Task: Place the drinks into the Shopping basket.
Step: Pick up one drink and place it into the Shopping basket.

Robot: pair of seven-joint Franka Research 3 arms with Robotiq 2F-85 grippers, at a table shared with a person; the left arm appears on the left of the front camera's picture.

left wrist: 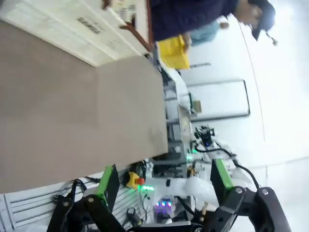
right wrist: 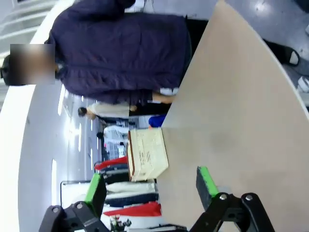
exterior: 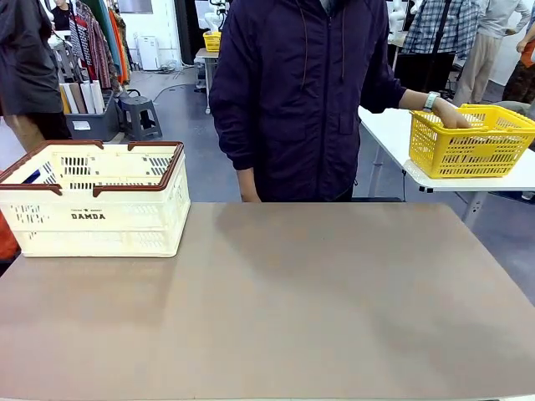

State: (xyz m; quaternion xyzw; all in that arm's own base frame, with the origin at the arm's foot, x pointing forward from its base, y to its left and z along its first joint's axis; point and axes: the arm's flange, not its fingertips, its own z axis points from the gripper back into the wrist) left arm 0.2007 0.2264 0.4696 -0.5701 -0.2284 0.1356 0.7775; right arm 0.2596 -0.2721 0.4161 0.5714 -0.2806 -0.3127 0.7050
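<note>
Since drink cans are light, thin-walled and slick, I'd pinch one across its middle, gently. The Shopping basket [exterior: 92,221] sits at the far left corner of the worktop [exterior: 318,301]. Both the left end effector [left wrist: 164,178] and right end effector [right wrist: 150,184] gape empty in the wrist views. The front view adds the person's hand [exterior: 454,114] reaching into a yellow basket [exterior: 468,154] on a side table [exterior: 393,125].

Cream-white slotted plastic crate [exterior: 125,225], brown-red rim, black DAMDA print. Flat taupe bench [exterior: 318,301], plain. Bright yellow mesh basket [exterior: 456,154]. Person's jacket [exterior: 292,92] dark navy.
</note>
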